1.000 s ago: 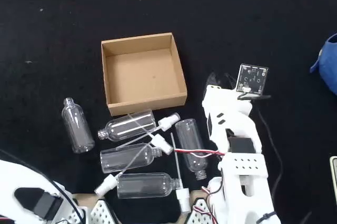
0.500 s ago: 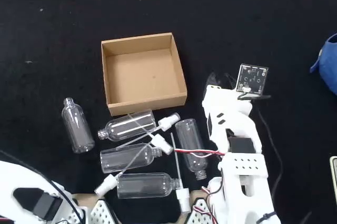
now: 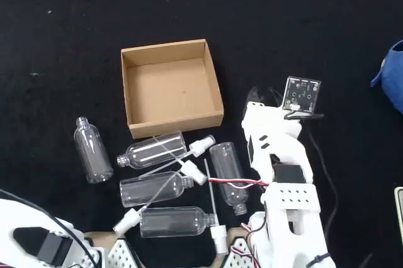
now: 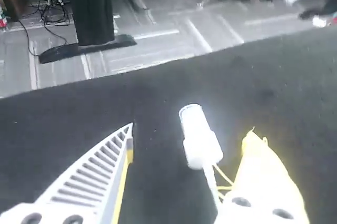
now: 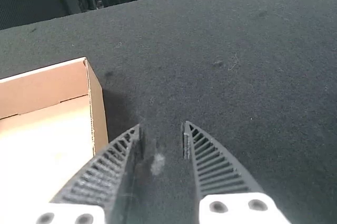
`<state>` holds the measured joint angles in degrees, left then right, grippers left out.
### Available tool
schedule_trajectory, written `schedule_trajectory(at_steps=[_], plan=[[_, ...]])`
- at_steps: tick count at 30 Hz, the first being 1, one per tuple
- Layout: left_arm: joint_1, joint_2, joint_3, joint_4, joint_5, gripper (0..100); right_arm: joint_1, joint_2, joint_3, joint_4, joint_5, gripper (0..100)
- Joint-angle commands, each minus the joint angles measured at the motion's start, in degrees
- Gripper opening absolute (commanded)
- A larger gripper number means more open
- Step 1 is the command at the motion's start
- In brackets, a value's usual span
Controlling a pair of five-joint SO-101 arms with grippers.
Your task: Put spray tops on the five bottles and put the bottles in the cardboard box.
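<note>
The left claw (image 4: 189, 129) is about half open. A spray top (image 4: 199, 142) lies between its fingers (image 4: 105, 176), leaning on one of them, with its thin tube running back toward the claw's base. I can't see that anything really pinches it, so to my eye any tilt or jolt could drop it or kink the tube.

The right claw (image 5: 160, 129) is partly open too and empty, low over the counter (image 5: 253, 50). The wall of the box (image 5: 97, 103) is just beside one of its fingers, and a sideways swing there would likely shove the box.

The five bottles (image 3: 154, 188) lie capless on their sides behind that claw, most of them beside its arm. Four loose tops (image 3: 192, 172) and their tubes are crossed among them. Round bottles may roll when pushed, and dragging one could snag a tube.
</note>
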<state>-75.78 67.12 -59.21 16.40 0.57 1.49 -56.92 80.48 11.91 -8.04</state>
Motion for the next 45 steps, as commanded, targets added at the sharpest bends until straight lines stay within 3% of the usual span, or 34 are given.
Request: schedule_trajectory(at_steps=[1, 7, 15, 17, 20, 23, 28, 34, 39, 45], plan=[[0.0, 0.6, -3.1, -7.0, 3.1, 20, -1.0, 0.1, 0.2, -1.8, 0.3, 10.8], [1.0, 6.7, -3.1, -16.2, 2.6, 20, -1.1, 0.1, 0.3, -1.8, 0.3, 10.8], [3.5, 11.5, -2.6, -15.6, 3.0, 20, -1.1, 0.1, 0.3, -1.8, 0.3, 10.9], [3.9, 11.6, -3.1, -9.7, 3.1, 17, -1.1, 0.1, 0.3, -1.8, 0.3, 10.9], [3.6, 10.3, -4.0, -0.9, 3.2, 3, -1.1, 0.1, 0.3, -1.8, 0.3, 10.9], [1.8, 9.0, -7.6, 8.7, 3.5, 4, -1.1, 0.1, 0.2, -1.9, 0.3, 10.9], [-0.1, 8.1, -17.1, 28.2, 11.3, 3, -1.1, 0.1, 0.0, -1.9, 0.3, 10.9], [5.1, 8.5, -30.2, 50.3, 7.6, 3, -1.1, 0.1, 0.0, -1.9, 0.3, 10.9], [11.9, 8.5, -32.5, 58.5, 6.4, 3, -1.1, 0.1, 0.0, -1.9, 0.3, 10.9], [16.2, 7.8, -32.8, 61.5, -0.8, 3, -1.1, 0.0, 0.0, -1.9, 0.3, 10.9]])
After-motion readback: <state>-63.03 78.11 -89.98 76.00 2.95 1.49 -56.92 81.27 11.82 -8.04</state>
